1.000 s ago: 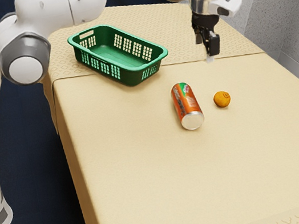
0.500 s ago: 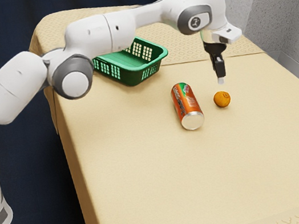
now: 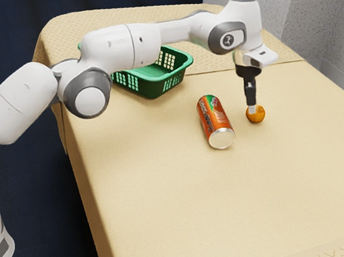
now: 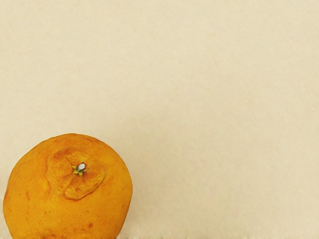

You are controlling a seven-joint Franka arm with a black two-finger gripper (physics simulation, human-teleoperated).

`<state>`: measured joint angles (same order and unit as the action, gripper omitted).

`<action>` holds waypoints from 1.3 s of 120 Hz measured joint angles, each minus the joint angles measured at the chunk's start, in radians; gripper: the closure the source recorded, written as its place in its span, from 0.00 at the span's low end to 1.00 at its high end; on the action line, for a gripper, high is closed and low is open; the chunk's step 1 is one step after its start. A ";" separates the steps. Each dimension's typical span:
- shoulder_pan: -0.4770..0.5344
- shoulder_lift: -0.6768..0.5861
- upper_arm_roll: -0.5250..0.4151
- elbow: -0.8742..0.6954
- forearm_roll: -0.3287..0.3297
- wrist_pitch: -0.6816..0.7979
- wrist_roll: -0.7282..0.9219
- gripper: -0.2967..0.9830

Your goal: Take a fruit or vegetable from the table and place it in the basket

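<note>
Hand (image 3: 252, 109) at round, puckered orange (image 4: 65, 209); spread or pressed together, I cannot tell.

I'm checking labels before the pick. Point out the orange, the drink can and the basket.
Orange (image 4: 65, 204): wrist view, on the peel beside the stem end.
Drink can (image 3: 215, 119): exterior view, on its printed side.
Basket (image 3: 153, 89): exterior view, on the outer wall, near a corner.
</note>
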<state>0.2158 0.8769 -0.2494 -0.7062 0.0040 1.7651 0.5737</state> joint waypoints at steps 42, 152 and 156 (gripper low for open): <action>0.035 0.031 0.020 0.025 -0.038 0.012 0.032 0.23; 0.037 0.113 0.028 0.022 -0.187 0.231 0.022 0.23; 0.035 0.115 0.032 0.022 -0.190 0.232 0.021 0.23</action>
<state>0.2513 0.9924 -0.2169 -0.6844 -0.1864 1.9974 0.5950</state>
